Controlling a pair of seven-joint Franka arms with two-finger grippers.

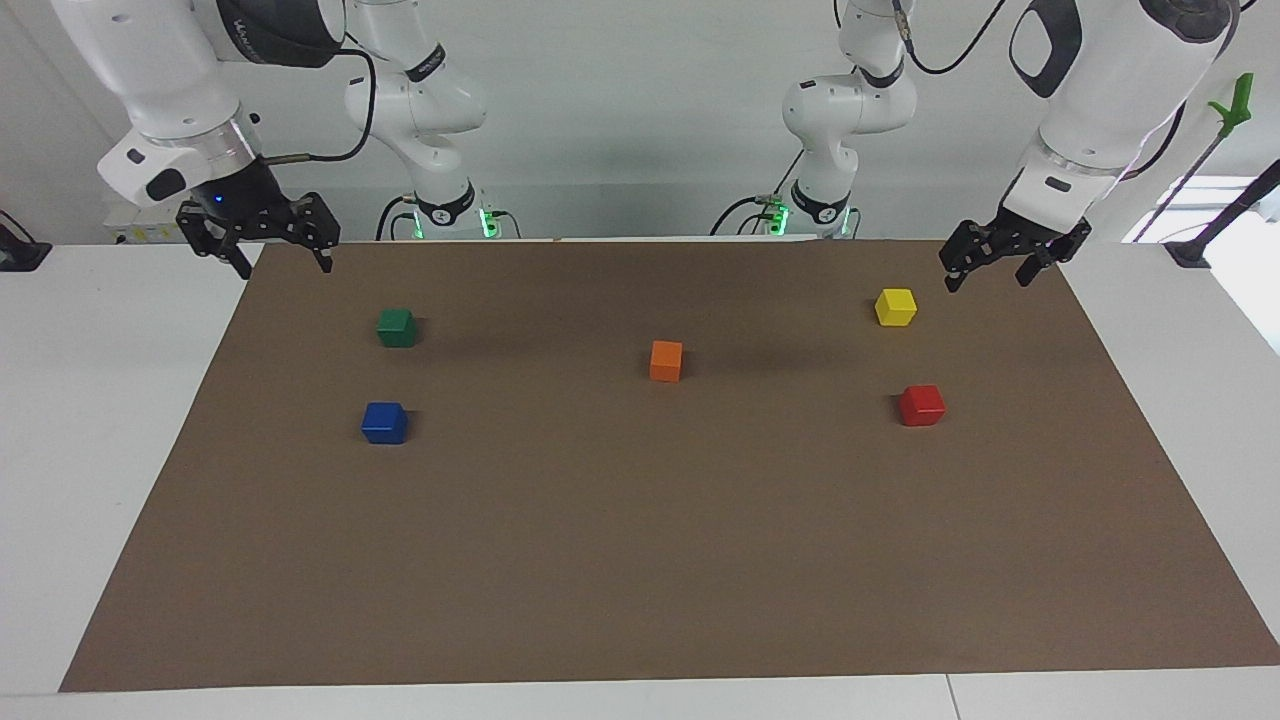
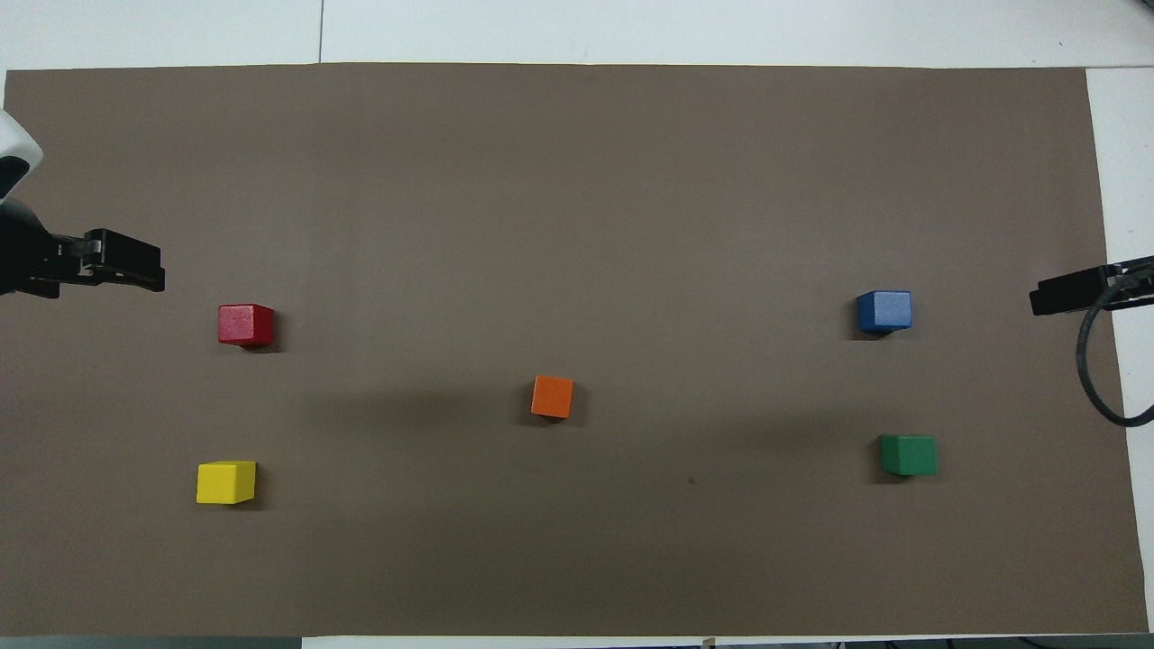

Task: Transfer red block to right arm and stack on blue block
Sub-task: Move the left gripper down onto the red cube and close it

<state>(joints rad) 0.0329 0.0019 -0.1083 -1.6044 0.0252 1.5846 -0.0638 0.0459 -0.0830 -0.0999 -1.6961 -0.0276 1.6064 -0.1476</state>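
Facing view
Red block [image 1: 921,405]: seen resting on the brown mat [image 1: 640,560], toward the left arm's end, farther from the robots than the yellow block [image 1: 895,306].
Blue block [image 1: 384,422]: seen on the mat toward the right arm's end, farther out than the green block [image 1: 396,327].
Orange block [image 1: 666,360]: placed mid-mat.
Left gripper [image 1: 990,275]: raised over its end of the mat, fingers spread, nothing held.
Right gripper [image 1: 284,266]: raised over the other end, fingers spread, empty.

Overhead view
Red block [image 2: 244,324]: found near the left gripper [image 2: 135,270], apart from it.
Blue block [image 2: 884,311]: found near the right gripper [image 2: 1050,297], untouched.
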